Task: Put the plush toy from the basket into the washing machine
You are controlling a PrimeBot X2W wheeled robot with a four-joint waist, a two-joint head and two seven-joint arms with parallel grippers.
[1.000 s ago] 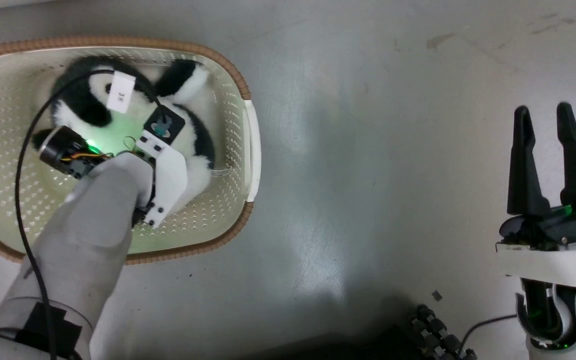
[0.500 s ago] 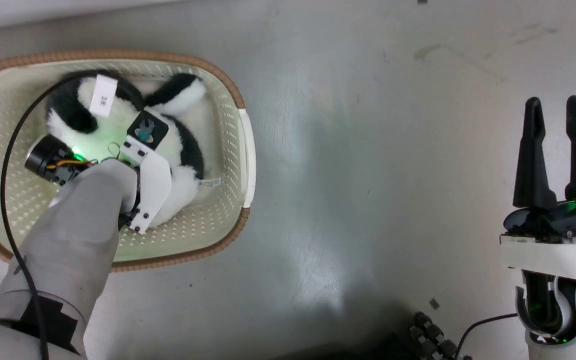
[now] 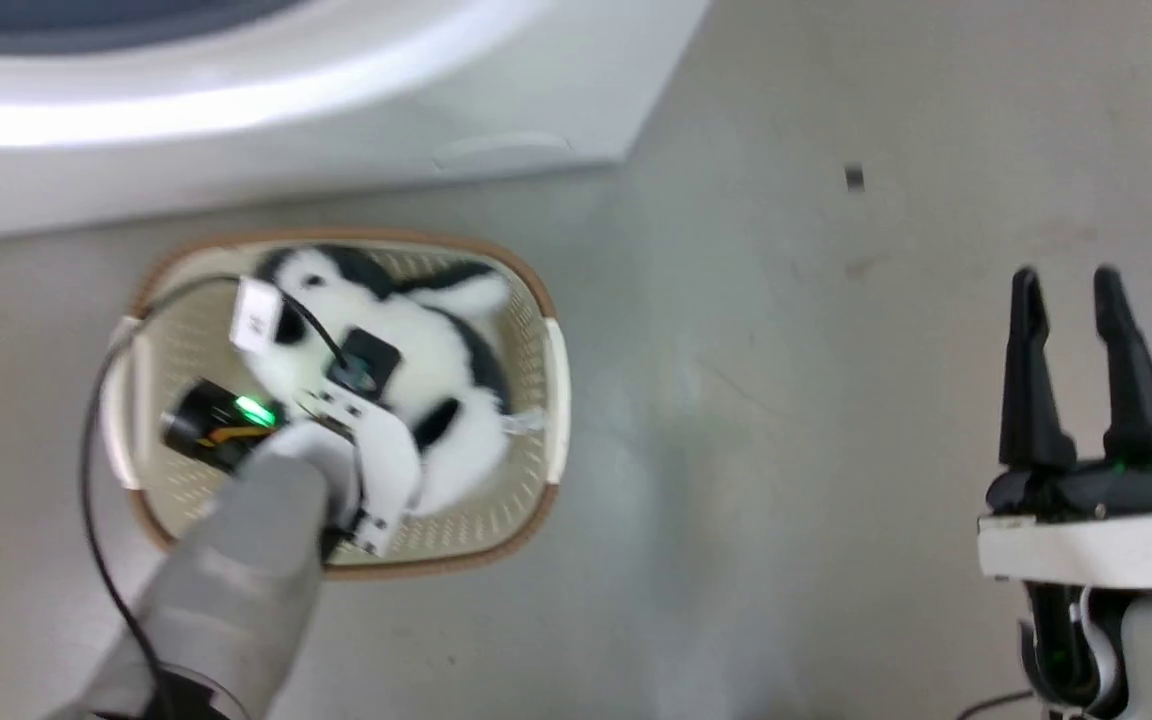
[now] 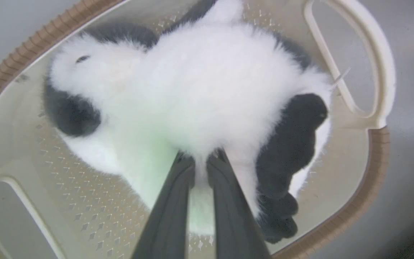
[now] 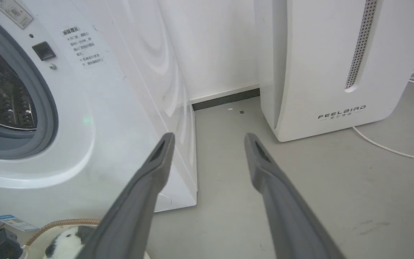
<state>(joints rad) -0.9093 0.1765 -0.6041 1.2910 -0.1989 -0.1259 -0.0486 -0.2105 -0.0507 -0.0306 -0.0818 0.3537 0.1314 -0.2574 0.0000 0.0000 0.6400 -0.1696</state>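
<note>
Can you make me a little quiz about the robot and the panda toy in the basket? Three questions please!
1. True or false: the right claw holds the plush toy.
2. In the right wrist view, what stands to the right of the washing machine? A) a white FEELBIRD appliance B) a chair C) a bicycle
3. Fill in: the woven-look rim of the basket is coloured ____.

Key
1. False. The left claw is shut on its fur. The right claw is open and empty.
2. A
3. Brown
</note>
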